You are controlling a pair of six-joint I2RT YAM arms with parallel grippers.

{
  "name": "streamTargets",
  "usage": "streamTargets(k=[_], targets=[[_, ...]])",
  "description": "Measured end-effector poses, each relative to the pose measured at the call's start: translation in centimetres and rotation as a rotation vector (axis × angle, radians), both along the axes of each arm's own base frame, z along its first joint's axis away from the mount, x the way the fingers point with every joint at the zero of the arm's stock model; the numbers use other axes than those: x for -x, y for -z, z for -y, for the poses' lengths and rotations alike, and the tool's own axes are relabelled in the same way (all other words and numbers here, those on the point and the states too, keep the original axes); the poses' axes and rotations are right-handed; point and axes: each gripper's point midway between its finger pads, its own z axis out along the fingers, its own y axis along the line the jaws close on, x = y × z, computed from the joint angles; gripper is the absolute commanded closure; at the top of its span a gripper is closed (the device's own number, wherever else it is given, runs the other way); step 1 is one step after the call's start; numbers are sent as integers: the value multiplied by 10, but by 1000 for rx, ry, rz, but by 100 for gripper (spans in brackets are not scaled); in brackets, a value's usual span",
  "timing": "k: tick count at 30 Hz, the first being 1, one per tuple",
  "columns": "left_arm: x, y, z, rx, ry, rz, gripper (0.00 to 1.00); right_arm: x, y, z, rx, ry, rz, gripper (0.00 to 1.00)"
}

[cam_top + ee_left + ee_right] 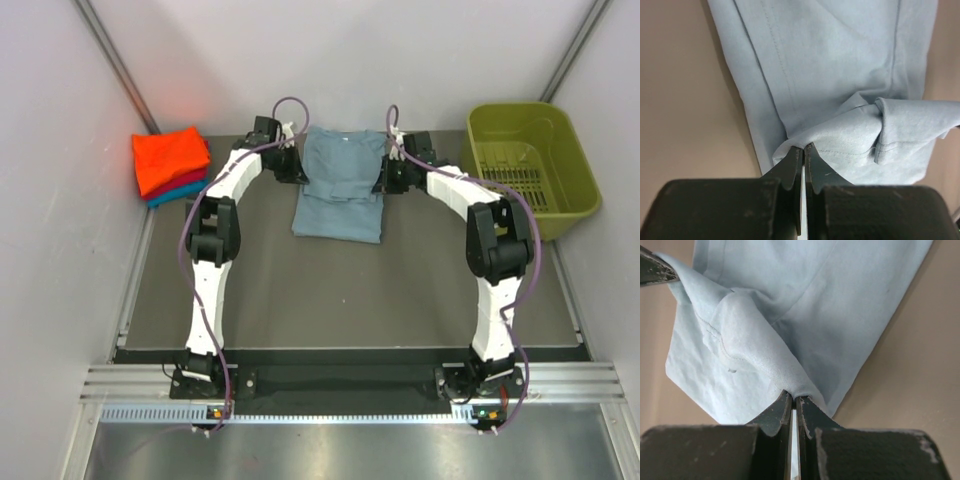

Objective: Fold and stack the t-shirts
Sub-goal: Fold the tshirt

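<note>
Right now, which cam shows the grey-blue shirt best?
Top external: the whole grey-blue shirt shows, partly folded. Left wrist shows only the stretch near the edge pinched by the left gripper; right wrist shows the same for the right gripper.

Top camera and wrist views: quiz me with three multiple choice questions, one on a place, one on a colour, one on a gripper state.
1. Where is the olive-green basket? A far left; B far right; C centre.
2. Which colour tops the folded stack? A orange; B teal; C red.
3. What are the left gripper and right gripper doing? A open, empty; B shut on the grey-blue shirt; C holding the basket.
Answers: B, it stands at the far right; A, orange lies over red and teal; B, each pinches shirt cloth.
</note>
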Motion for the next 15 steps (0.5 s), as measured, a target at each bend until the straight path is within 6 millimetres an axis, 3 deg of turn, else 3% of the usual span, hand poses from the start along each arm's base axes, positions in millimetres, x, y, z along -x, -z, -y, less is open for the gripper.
streamTargets(k=[1, 2, 3, 4, 5, 7, 9, 11, 12, 15], targets=[[-2, 1, 1, -3, -1, 6, 99, -3, -1, 0, 1, 1, 8, 97], [-2, 3, 0, -8, -4, 5, 88, -6, 0, 0, 6, 3, 14, 89], [-3, 4, 0, -14, -4, 8, 82, -8, 1, 1, 14, 6, 18, 78], [-3, 5, 0, -22, -8, 10, 75, -12, 4, 3, 29, 10, 25, 59], [-4, 6, -1, -31, -13, 13, 65, -14, 6, 4, 37, 20, 24, 53], [-7, 6, -3, -51, -28, 23, 55, -18, 9, 9, 68, 25, 39, 44], [-12, 3, -7, -72, -50, 41, 46, -19, 9, 13, 88, 33, 47, 42], [-14, -4, -13, -86, -70, 54, 43, -18, 5, 15, 97, 38, 51, 41], [-12, -10, -15, -84, -77, 58, 32, -17, 1, 16, 98, 40, 53, 41], [12, -33, -31, -57, -102, 28, 31, 5, -15, 22, 79, 38, 49, 42]])
